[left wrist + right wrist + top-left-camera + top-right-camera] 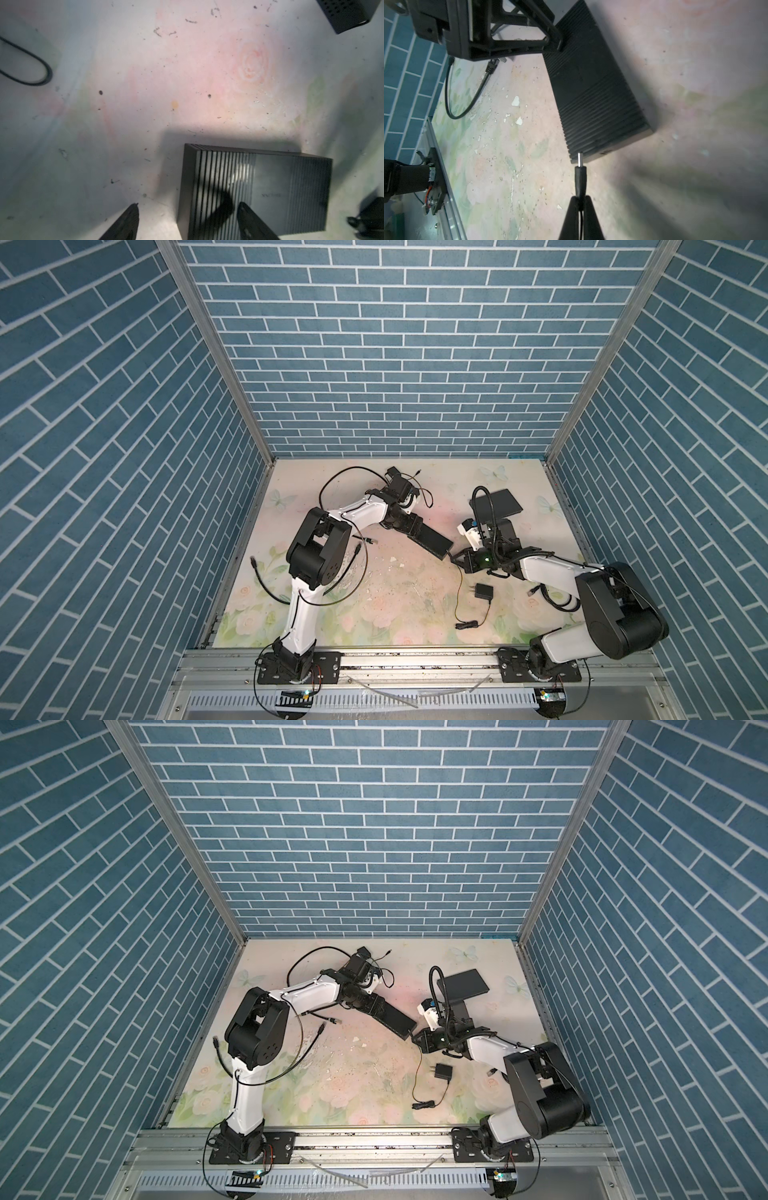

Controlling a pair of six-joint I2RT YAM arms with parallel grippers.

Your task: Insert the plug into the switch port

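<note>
- Black ribbed rectangular switch [432, 542] [398, 1021] [259, 187] [591, 93] lies flat on the floral-printed tabletop [374, 614], set at a slant between the two arms.
- Left pincer [188, 204] is at one short end of the switch, fingers spread wide.
- One of its fingers [253, 222] is over the switch's ribbed top. The other is off the switch's short end, above bare tabletop. The switch is not clamped.
- Right pincer [580, 200] [454, 558] is at the opposite short end of the switch, fingers pressed together on a black barrel plug with a silver tip [580, 176].
- The plug points at the switch's short end face, and its silver tip shows against a lower corner of that face.
- No port can be made out on that face. Cannot tell whether the tip is touching the switch or inside it.
- Thin black cord [458, 597] trails from the plug away from the switch, loops on the tabletop and runs to a small black wall adapter [483, 592] [444, 1072].
- The adapter lies near the plug end of the switch, apart from it.
- A second flat black box [496, 502] [463, 984] lies apart from the switch, beyond the right pincer.
- Black network cable with a moulded connector [490, 67] lies on the tabletop off the switch's long side, near the left arm.
</note>
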